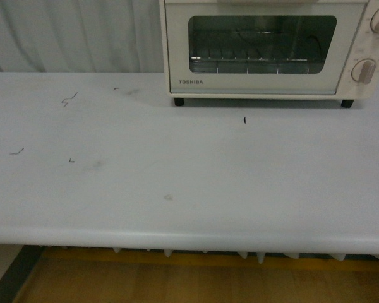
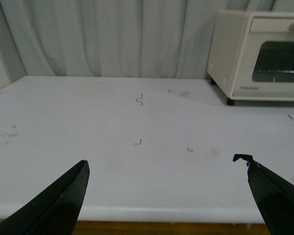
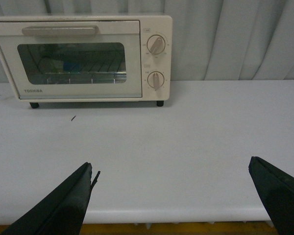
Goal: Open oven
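The cream-white TOSHIBA oven (image 1: 271,50) stands at the back right of the white table, its glass door shut and a wire rack visible behind the window. In the right wrist view the oven (image 3: 83,58) shows its beige bar handle (image 3: 60,31) along the door's top and two round knobs (image 3: 156,62) beside it. The left wrist view catches the oven (image 2: 257,56) from its side corner. My left gripper (image 2: 166,169) is open over the table's near edge, far from the oven. My right gripper (image 3: 170,169) is open too, empty, well short of the door. Neither arm shows in the front view.
The white table (image 1: 177,189) carries a few small dark marks and scraps (image 1: 69,98). A grey curtain (image 2: 103,34) hangs behind it. The table's near edge (image 1: 189,240) runs above a wooden floor (image 1: 196,281).
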